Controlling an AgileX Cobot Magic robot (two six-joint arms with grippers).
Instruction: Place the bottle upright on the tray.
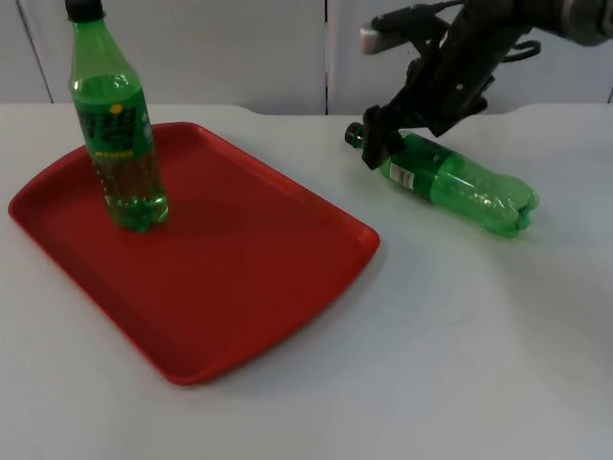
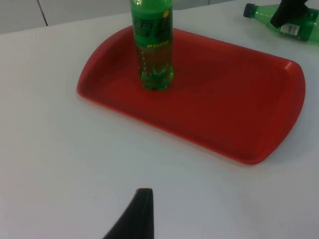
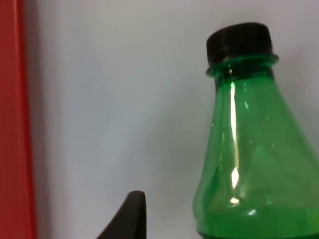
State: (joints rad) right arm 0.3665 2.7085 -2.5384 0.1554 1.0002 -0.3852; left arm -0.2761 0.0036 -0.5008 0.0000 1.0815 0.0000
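Note:
A green bottle (image 1: 460, 184) with a black cap lies on its side on the white table, right of the red tray (image 1: 239, 278), cap pointing toward the tray. My right gripper (image 1: 389, 151) is down at its neck and stands open; one fingertip (image 3: 127, 216) sits clear of the bottle's shoulder (image 3: 254, 149). A second green bottle (image 1: 120, 144) stands upright on the tray's far left part. My left gripper (image 2: 135, 214) waits well back over bare table, facing the tray (image 2: 229, 99), the upright bottle (image 2: 154, 50) and the lying bottle (image 2: 299, 31).
The tray's raised rim (image 3: 12, 124) runs a short way from the lying bottle's cap. White table stretches in front of and to the right of the tray. The grey partition wall (image 1: 239, 48) closes the far side.

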